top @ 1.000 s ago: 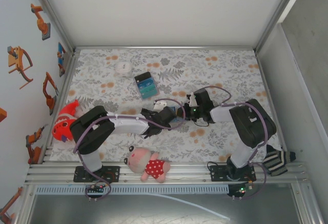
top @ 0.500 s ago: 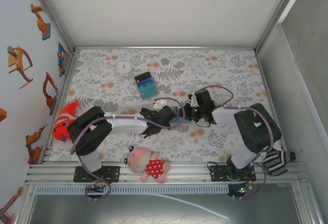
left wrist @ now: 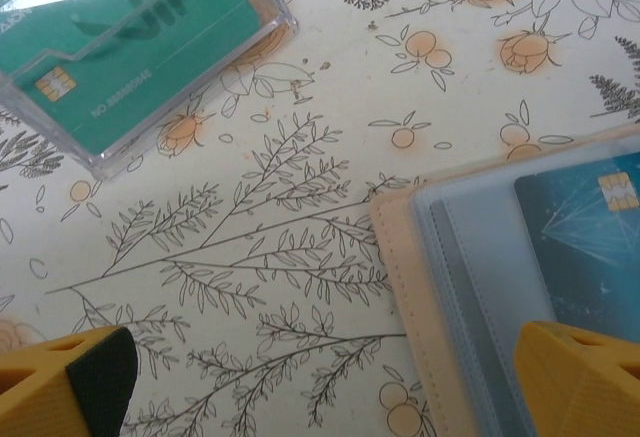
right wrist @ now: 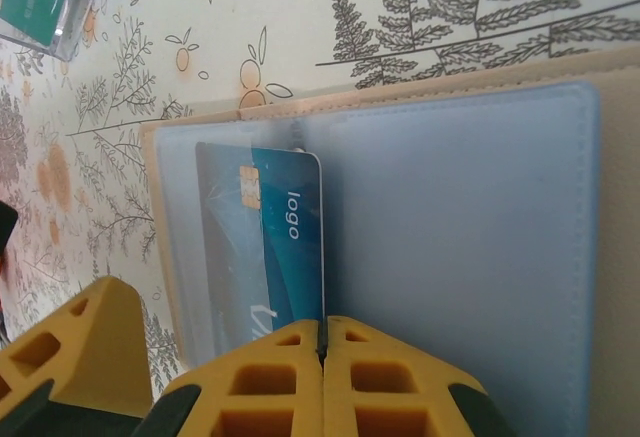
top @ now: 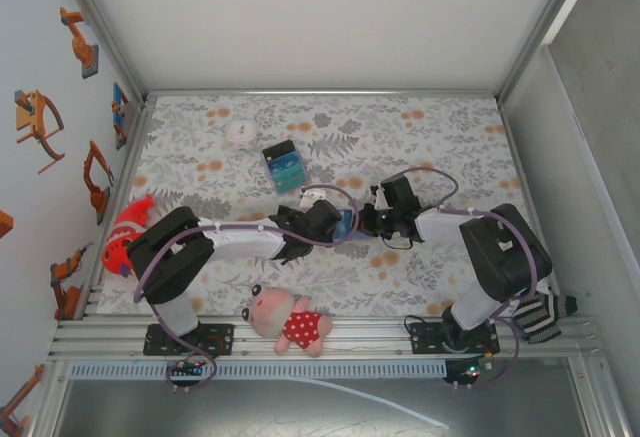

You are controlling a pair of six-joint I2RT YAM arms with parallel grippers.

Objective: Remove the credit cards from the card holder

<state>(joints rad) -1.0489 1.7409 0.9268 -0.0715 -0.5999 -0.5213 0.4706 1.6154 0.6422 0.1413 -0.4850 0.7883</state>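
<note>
The tan card holder lies open on the floral cloth with its blue-grey inner faces up, and it shows again between the two arms. A blue credit card with a gold chip sits in its left pocket. My right gripper is shut on that card's long edge. My left gripper stands open low over the holder's left edge, one yellow fingertip over the cloth, the other over the inner face beside the blue card.
A clear plastic box holding a green card sits just beyond the left gripper, and shows too in the top view. A plush pig lies at the near edge, a red toy at the left, a white disc further back.
The left wrist has shifted a little away from the near edge and the right one slightly to the right, around the card holder. The right gripper stays shut and the left stays open.
</note>
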